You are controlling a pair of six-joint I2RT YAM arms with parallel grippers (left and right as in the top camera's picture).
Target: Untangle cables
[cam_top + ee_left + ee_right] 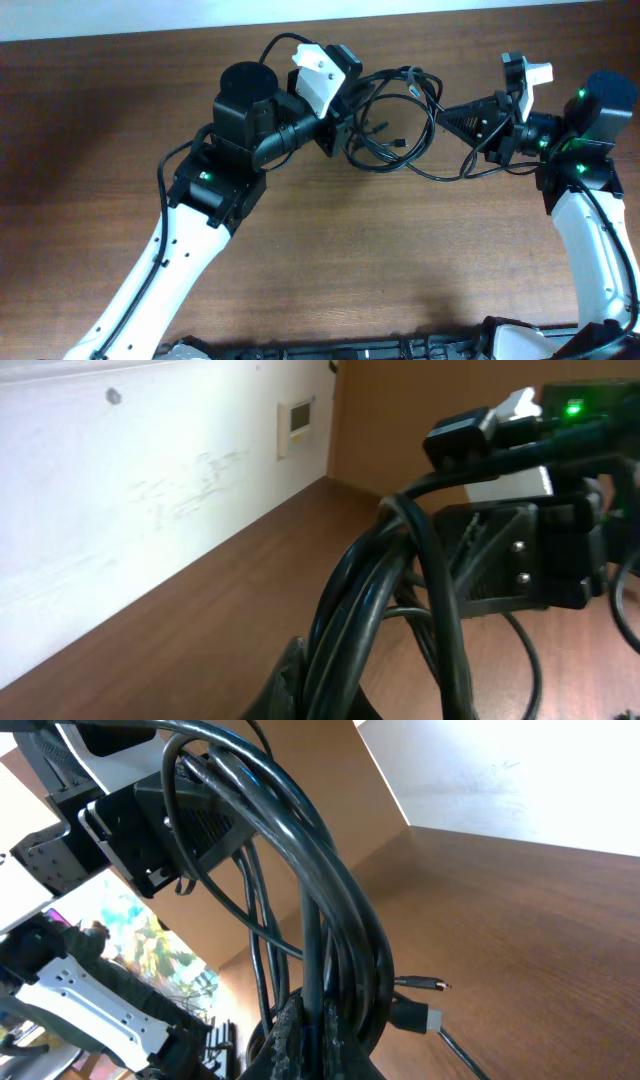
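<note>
The cables [395, 115] hang tangled at 12 o'clock above the worktop [400, 250]. The left fingers [287, 682] clamp the bundle at its 9 o'clock side, the right fingers [288, 1025] at 3. Best to draw apart slowly, so loops loosen rather than knot.

Brown wooden table [400, 260] meets a white wall [120, 510] (small panel [298, 422] mounted).
</note>
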